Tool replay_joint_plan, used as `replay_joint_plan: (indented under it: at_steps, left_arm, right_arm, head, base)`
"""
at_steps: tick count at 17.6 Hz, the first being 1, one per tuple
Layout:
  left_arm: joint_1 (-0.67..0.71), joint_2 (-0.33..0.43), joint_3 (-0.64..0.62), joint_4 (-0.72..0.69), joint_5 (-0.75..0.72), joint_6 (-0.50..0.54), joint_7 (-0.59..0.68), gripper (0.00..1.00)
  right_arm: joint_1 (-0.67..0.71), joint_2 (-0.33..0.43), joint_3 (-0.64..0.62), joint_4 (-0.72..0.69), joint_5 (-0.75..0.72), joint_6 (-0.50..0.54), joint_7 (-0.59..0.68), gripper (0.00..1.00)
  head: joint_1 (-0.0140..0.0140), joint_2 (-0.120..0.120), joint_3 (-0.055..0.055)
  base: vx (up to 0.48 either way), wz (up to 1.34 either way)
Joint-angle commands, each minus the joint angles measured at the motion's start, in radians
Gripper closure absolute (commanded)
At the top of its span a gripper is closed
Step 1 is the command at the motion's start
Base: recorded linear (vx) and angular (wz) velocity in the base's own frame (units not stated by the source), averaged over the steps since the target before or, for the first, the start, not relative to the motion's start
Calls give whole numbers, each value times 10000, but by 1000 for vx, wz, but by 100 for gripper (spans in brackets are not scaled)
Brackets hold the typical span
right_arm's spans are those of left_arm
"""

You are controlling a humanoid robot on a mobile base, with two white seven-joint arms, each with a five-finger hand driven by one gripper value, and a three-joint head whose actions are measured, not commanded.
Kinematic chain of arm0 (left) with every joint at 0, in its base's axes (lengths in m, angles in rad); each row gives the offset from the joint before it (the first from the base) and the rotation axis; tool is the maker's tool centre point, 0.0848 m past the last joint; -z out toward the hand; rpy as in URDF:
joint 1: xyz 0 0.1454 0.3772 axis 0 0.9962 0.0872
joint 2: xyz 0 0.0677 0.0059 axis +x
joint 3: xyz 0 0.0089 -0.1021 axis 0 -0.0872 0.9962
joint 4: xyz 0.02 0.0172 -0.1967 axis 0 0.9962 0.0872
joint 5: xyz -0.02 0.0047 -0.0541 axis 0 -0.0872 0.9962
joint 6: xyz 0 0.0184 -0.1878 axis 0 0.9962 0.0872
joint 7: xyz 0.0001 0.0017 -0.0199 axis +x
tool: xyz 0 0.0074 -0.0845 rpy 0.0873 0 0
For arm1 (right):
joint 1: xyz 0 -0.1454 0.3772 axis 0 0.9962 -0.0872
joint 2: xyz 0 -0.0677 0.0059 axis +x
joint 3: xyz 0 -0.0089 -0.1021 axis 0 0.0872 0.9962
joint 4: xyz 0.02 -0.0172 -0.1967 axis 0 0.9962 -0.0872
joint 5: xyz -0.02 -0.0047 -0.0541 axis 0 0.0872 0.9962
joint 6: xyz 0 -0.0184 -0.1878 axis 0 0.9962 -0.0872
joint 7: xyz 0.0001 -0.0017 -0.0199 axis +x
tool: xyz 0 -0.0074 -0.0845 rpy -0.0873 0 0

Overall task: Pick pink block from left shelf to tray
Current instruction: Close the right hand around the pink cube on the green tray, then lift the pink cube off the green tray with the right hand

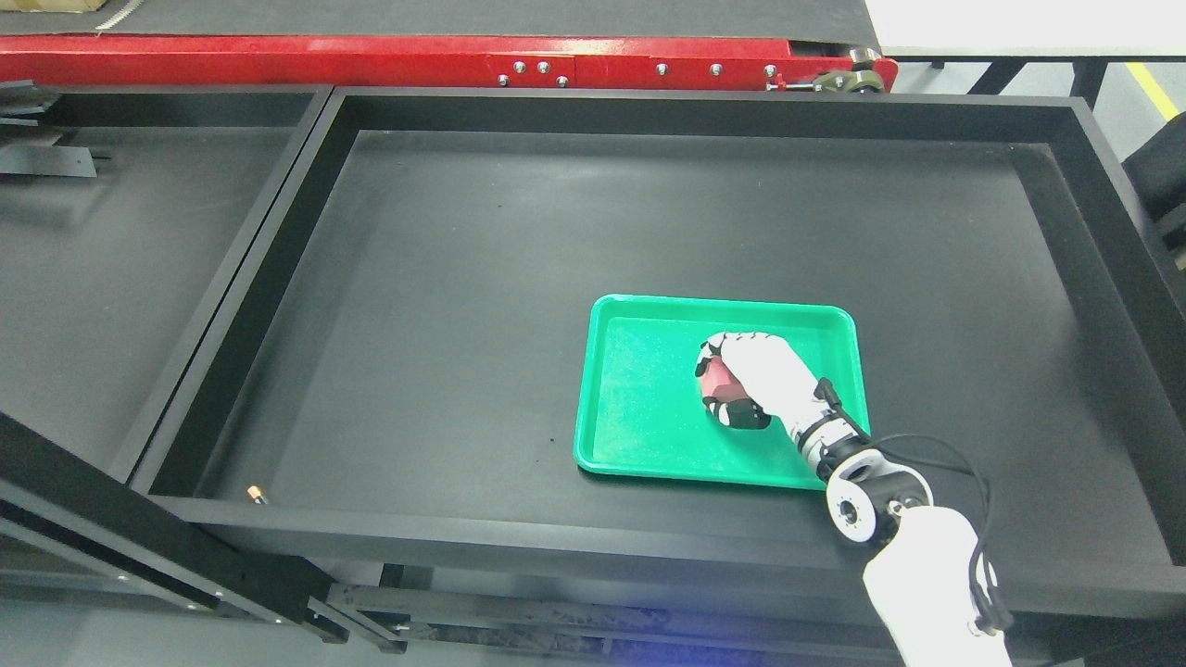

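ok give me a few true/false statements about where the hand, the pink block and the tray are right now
1. The right hand is over the green tray. True.
2. The pink block lies loose on the black shelf surface, away from the hand. False: it sits inside the hand's curled fingers, above the tray.
3. The tray sits in the large black bin, toward its near right part. True.
4. The left hand is reaching into the tray too. False: no left hand is in view.
5. The tray holds several other blocks. False: only the hand and the pink block show over it.
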Motion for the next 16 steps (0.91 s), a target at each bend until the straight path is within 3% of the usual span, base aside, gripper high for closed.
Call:
replay_joint_plan:
  at_steps: [1, 7, 12, 16]
  left_arm:
    - [-291, 175, 0, -175, 0, -4, 9, 0]
    - [-291, 175, 0, -175, 0, -4, 9, 0]
    - [-291, 175, 0, -175, 0, -4, 9, 0]
    - [-307, 175, 0, -175, 0, -4, 9, 0]
  right_arm:
    - [-4, -176, -350, 98, -62, -183, -930, 98]
    - [470, -176, -962, -1556, -245, -689, -2910, 98]
    - [1803, -176, -1377, -3549, -1793, -1287, -4335, 98]
    - [2434, -176, -1852, -3967, -2698, -1272, -4891, 98]
  head:
    - [0, 0, 0]
    - [0, 0, 0]
    - [0, 0, 0]
    - [0, 0, 0]
  base:
    - [0, 0]
    - [0, 0]
    - [0, 0]
    - [0, 0]
